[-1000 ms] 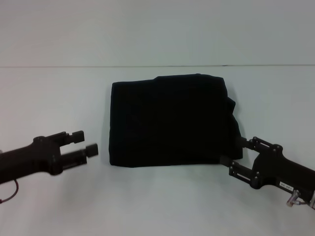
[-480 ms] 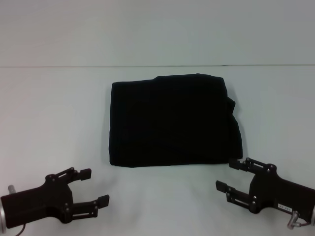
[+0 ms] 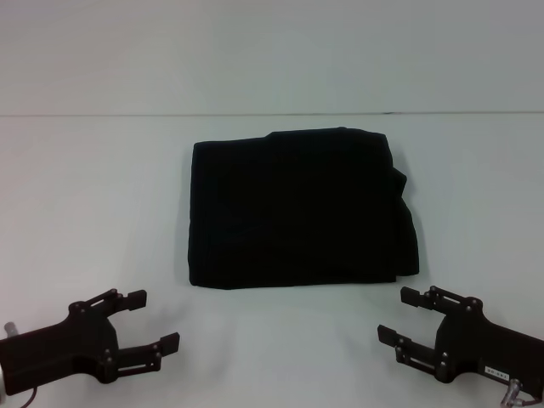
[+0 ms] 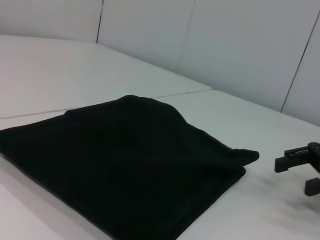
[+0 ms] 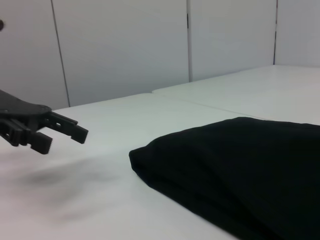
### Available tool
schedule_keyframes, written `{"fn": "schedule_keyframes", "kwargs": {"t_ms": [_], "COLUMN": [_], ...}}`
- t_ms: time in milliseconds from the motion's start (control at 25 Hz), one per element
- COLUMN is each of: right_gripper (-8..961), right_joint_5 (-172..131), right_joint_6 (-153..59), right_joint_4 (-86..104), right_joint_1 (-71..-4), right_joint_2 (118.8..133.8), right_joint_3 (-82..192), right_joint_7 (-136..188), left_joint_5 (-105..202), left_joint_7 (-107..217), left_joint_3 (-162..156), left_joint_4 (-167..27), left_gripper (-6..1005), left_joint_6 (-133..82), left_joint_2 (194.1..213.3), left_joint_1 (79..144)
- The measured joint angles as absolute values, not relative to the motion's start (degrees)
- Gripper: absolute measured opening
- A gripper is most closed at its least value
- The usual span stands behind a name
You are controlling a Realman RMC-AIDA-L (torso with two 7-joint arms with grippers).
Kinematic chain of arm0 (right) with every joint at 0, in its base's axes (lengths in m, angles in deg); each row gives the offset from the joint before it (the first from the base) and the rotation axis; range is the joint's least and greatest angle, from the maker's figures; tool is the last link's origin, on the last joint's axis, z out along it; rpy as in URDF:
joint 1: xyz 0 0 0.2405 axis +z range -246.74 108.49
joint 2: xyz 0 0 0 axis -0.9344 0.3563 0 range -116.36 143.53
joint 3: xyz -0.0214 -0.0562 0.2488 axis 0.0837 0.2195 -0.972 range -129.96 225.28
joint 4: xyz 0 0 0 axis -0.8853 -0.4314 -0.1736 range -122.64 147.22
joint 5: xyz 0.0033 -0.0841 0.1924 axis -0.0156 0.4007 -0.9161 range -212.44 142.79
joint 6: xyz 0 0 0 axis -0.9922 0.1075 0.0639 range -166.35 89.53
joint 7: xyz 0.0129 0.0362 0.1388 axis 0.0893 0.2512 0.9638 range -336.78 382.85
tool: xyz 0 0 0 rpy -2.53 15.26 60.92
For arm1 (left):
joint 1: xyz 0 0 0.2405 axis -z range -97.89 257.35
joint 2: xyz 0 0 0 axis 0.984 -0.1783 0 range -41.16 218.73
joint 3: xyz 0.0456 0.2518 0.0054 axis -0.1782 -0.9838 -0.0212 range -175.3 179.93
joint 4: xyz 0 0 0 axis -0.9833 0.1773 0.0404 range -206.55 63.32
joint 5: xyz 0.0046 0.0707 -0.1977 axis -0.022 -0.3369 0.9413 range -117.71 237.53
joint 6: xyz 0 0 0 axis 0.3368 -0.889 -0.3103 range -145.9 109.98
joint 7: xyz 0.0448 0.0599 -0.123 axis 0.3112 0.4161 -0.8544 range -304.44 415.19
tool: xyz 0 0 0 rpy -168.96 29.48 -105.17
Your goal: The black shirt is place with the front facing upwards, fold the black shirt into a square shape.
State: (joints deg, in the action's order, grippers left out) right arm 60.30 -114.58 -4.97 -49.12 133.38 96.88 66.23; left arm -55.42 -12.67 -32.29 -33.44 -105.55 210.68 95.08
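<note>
- Both arms have pulled back toward the robot since a second ago: the left gripper (image 3: 151,322) was level with the shirt's near-left corner, the right gripper (image 3: 403,316) was right at the near-right corner, and now both sit low at the near edge of the table (image 3: 93,187), clear of the cloth.
- Neither one is holding anything. Left fingers are spread apart with nothing between them, and same deal on the right: jaws parted, empty.
- Meanwhile the black shirt (image 3: 297,208) hasn't budged. It's lying in the middle of the table, already folded into a roughly square-ish block, a bit wider than deep.
- Far edge has a small step in it and the right side bulges out unevenly, so it's not a crisp square, but honestly it looks about done to me.
- No lettering or label showing, just plain black.
- Handling guess: soft, light, floppy cotton in several stacked layers. From the wrist views the near corner looks thick and rounded, not flat.
- If it needed tidying, I'd pinch that bulging right edge or a near corner, catching all the layers at once, since grabbing only the top one would probably peel the fold open.
- Dragging it would likely scrunch it; lift and lay instead.
</note>
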Motion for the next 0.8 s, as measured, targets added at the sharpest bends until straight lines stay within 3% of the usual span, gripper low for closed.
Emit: {"fn": "schedule_keyframes", "kwargs": {"t_ms": [280,480,800], "right_gripper": [714,897,930], "right_joint_5": [60.11,60.04,60.00], "right_joint_6": [-115.87,-115.92,-116.12], "right_joint_4": [-5.11,-4.99,-5.25], "right_joint_1": [-50.06,-50.62,-51.03], "right_joint_2": [133.46,133.47,133.47], "right_joint_3": [96.74,96.67,96.66], "right_joint_7": [65.69,64.74,64.71], "left_joint_5": [-55.50,-55.58,-55.65], "left_joint_7": [-12.65,-12.65,-12.66], "left_joint_3": [-32.24,-32.22,-32.24], "left_joint_4": [-33.49,-33.49,-33.47], "left_gripper": [934,934,934], "left_joint_6": [-105.17,-105.12,-105.12], "left_joint_2": [210.67,210.68,210.68], "left_joint_1": [95.11,95.11,94.98]}}
